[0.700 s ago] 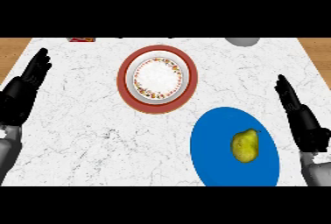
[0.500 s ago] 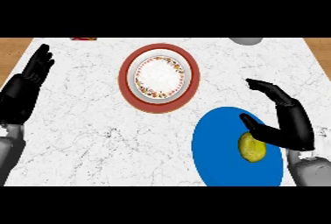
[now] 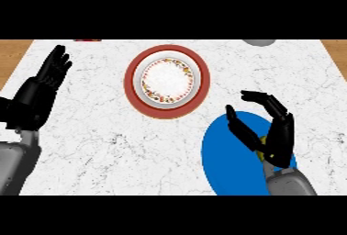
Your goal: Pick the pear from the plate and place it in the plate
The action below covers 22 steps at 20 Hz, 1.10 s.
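Since the earlier frames, the right hand (image 3: 274, 135) has swung in from the counter's right edge and now sits over the blue plate (image 3: 227, 158), covering almost all of the pear (image 3: 261, 142); only a sliver of yellow-green shows between thumb and fingers.

Head view: that hand's thumb reaches out on the left side of the fruit and its fingers arch over the far side, curling inward, but they do not look fully wrapped round the pear yet. The pear lies on the right half of the blue plate. Up the counter, well apart, stands the red-rimmed plate (image 3: 200, 78) with a patterned white centre, which I take to be the target. The left hand (image 3: 37, 94) rests spread, fingers up, at the view's left edge.

To do this step well, the thumb and fingers should probably settle on opposite sides of the pear's wider body before any lift, so it does not roll across the plate.
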Tool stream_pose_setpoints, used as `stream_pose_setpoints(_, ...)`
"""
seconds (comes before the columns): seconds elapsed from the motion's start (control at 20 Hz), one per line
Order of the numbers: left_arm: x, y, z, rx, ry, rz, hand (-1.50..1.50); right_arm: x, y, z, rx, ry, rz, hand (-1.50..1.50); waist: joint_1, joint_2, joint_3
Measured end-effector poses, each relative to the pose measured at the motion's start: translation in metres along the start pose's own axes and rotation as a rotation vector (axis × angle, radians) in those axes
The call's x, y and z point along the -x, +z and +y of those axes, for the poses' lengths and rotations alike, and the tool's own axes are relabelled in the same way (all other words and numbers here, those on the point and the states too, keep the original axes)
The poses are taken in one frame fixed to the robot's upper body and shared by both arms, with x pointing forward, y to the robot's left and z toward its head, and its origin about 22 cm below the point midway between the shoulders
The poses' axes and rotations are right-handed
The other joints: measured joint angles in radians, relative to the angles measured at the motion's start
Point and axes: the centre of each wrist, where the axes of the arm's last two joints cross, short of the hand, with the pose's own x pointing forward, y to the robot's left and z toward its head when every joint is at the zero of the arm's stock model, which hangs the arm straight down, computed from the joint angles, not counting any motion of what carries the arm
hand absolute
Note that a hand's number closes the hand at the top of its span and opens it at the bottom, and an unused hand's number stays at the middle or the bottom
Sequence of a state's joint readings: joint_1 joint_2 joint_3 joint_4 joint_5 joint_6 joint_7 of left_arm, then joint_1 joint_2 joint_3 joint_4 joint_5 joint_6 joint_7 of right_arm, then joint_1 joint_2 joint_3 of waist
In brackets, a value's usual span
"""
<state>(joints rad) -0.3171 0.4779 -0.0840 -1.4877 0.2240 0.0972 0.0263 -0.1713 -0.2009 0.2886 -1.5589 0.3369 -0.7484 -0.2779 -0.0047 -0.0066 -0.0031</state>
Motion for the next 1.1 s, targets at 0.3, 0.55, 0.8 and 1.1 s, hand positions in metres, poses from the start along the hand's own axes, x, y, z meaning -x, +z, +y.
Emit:
stream_pose_setpoints(0.3,-0.006,0.002,-0.006,0.011,0.026,-0.007,0.00,-0.034,0.038,0.040,0.185,-0.119,-0.120,-1.50,0.014,0.006,0.005)
stream_pose_setpoints(0.55,0.000,0.009,-0.005,0.000,0.028,0.003,0.00,-0.047,0.069,0.029,0.248,-0.079,-0.160,-1.50,0.001,0.004,0.004)
stream_pose_setpoints(0.8,-0.005,0.013,0.002,-0.017,0.022,0.006,0.00,-0.043,0.110,-0.006,0.233,0.102,-0.036,-1.50,-0.017,0.001,-0.001)
stream_pose_setpoints(1.1,-0.006,0.016,0.002,-0.016,0.015,-0.001,0.00,-0.038,0.165,-0.050,0.118,0.314,0.218,-1.50,-0.019,0.011,-0.006)
